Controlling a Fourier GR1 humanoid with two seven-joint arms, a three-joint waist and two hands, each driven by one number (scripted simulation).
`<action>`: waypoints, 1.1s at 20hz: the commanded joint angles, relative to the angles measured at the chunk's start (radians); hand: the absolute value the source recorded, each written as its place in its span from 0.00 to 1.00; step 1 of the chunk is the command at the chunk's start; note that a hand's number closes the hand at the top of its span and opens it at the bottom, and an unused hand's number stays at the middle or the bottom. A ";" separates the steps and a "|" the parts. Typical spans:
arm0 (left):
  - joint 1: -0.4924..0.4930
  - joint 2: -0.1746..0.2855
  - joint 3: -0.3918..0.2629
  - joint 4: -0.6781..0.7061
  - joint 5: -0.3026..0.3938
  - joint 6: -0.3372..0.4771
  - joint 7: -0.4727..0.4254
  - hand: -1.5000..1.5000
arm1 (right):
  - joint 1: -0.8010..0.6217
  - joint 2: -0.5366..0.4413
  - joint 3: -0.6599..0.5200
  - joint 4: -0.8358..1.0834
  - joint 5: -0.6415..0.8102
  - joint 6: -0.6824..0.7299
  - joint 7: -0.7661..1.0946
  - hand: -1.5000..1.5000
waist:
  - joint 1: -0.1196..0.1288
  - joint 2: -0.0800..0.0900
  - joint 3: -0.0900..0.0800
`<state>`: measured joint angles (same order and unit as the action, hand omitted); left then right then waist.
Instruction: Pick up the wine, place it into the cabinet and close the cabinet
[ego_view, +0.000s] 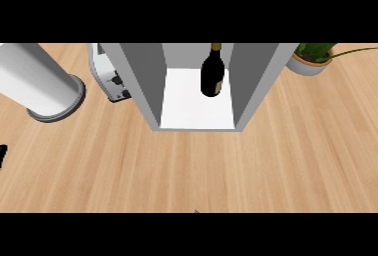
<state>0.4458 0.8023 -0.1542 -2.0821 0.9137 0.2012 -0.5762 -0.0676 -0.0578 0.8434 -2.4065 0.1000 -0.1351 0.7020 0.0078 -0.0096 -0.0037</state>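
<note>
The dark wine bottle (213, 75) stands upright inside the grey cabinet (144, 80), on its white floor toward the back right. The cabinet's front is open toward me, and no door panel shows across the opening. A small black sliver at the far left edge looks like part of my left hand (2, 155); too little of it shows to tell its shape. It is far from the bottle and the cabinet. My right hand does not appear anywhere in the view.
A large white cylinder on a grey base (40, 85) stands at the left. A white appliance with knobs (111, 80) sits behind the cabinet's left wall. A potted plant (314, 57) is at the back right. Wooden counter (199, 170) spreads in front.
</note>
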 joint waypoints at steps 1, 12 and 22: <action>0.000 -0.001 0.013 -0.027 0.022 0.004 0.042 0.00 | -0.152 0.055 0.200 0.071 0.092 -0.125 -0.007 1.00 | 0.005 0.001 0.000; -0.108 -0.051 -0.014 0.036 0.017 -0.030 0.084 0.00 | -0.491 0.049 0.056 0.204 -0.039 -0.324 0.076 1.00 | 0.018 0.012 -0.001; -0.094 -0.086 0.015 0.037 0.015 -0.045 0.100 0.00 | -0.915 0.056 -0.196 0.596 -0.307 -0.371 -0.050 1.00 | 0.036 0.014 0.002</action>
<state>0.3493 0.7258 -0.1563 -2.0439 0.9233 0.1616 -0.4902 -0.8267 -0.0357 0.7187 -1.9883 -0.1312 -0.4934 0.7170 0.0438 0.0039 -0.0010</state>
